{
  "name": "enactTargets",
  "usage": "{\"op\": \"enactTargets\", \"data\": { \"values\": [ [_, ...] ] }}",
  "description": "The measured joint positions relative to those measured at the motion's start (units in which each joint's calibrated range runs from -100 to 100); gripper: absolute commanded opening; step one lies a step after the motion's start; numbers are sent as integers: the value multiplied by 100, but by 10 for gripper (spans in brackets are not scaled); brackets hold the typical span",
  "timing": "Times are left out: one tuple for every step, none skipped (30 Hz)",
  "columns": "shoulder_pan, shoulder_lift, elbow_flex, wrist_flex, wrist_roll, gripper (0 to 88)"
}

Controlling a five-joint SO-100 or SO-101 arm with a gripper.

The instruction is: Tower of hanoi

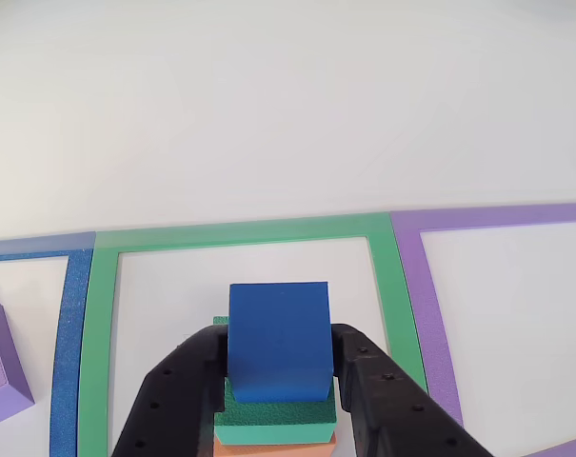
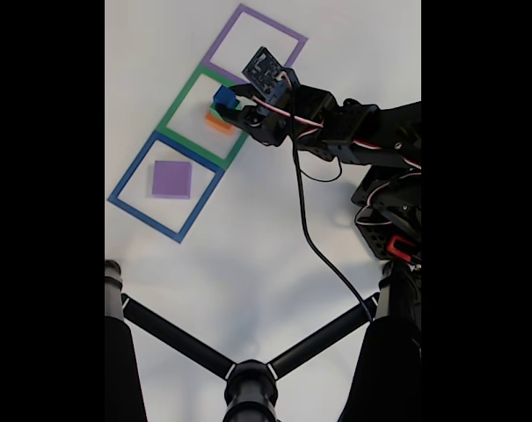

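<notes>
While atop the green block (image 1: 268,411), blue cube (image 1: 279,338) between clamping pincer (image 1: 280,367) fingers.

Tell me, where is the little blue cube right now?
The blue cube sits on top of the green block, inside the green frame, between the fingers of the black claw. In the fixed view it is in the middle square.

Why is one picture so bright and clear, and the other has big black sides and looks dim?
In the other view, soft even light makes the blue cube between the end effector fingers look sharp, with hardly any shadow; the far table fades to pale white. In the fixed view, black bars fill both sides, the blocks look small and fuzzy, and the dark stand at the bottom is blurred.
</notes>
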Motion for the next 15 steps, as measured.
{"op": "enactTargets", "data": {
  "values": [
    [0, 0, 0, 0, 0, 38],
    [0, 0, 0, 0, 0, 38],
    [0, 0, -17, 0, 0, 38],
    [0, -8, -43, 24, 0, 38],
    [0, -42, -77, 79, 0, 38],
    [0, -84, -120, 174, 0, 38],
    [0, -134, -181, 277, 0, 39],
    [0, -202, -267, 443, 0, 41],
    [-10, -277, -387, 641, 0, 41],
    [-10, -353, -499, 855, 0, 41],
    [-39, -428, -602, 1053, 0, 39],
    [-58, -521, -723, 1290, 0, 38],
    [-87, -613, -869, 1551, 0, 38],
    [-107, -714, -1024, 1852, 0, 37],
    [-136, -806, -1161, 2137, 0, 35]
  ]
}}
